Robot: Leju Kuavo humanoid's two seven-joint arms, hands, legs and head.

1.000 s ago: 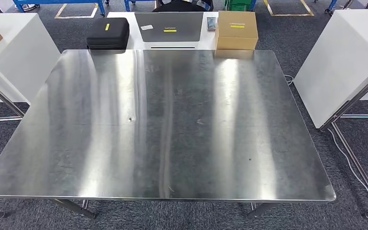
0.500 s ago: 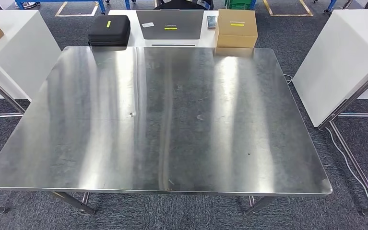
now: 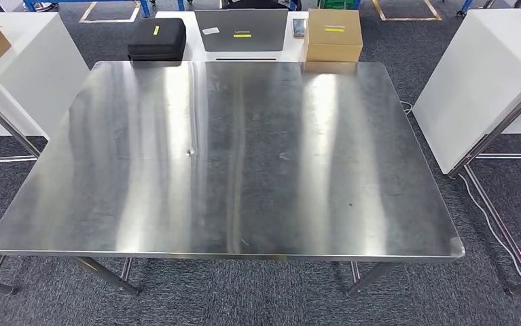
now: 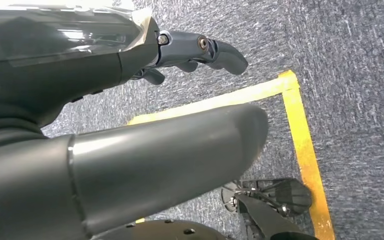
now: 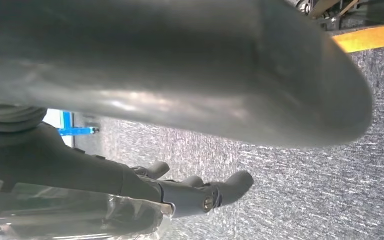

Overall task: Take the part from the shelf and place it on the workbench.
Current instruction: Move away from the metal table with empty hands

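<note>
The steel workbench (image 3: 230, 170) stands in front of me in the head view, its top bare and shiny. My left hand (image 4: 79, 75) hangs over grey carpet, its thick thumb (image 4: 169, 150) apart from the dark fingers (image 4: 215, 50), and nothing lies between them. My right hand (image 5: 79, 170) hangs the same way, with its thumb (image 5: 205, 75) well apart from the fingers (image 5: 215, 192) and nothing held.
Past the bench's far edge a white table carries a black case (image 3: 157, 39), a grey laptop (image 3: 242, 37), a phone (image 3: 299, 27) and a cardboard box (image 3: 333, 35). White tables flank the bench at left (image 3: 26, 75) and right (image 3: 481, 81). Yellow floor tape (image 4: 300, 140) crosses the carpet.
The whole head picture has shifted: the workbench now sits higher and a little smaller, with more carpet below its near edge, so the camera has moved. Nothing on the tables has changed.
</note>
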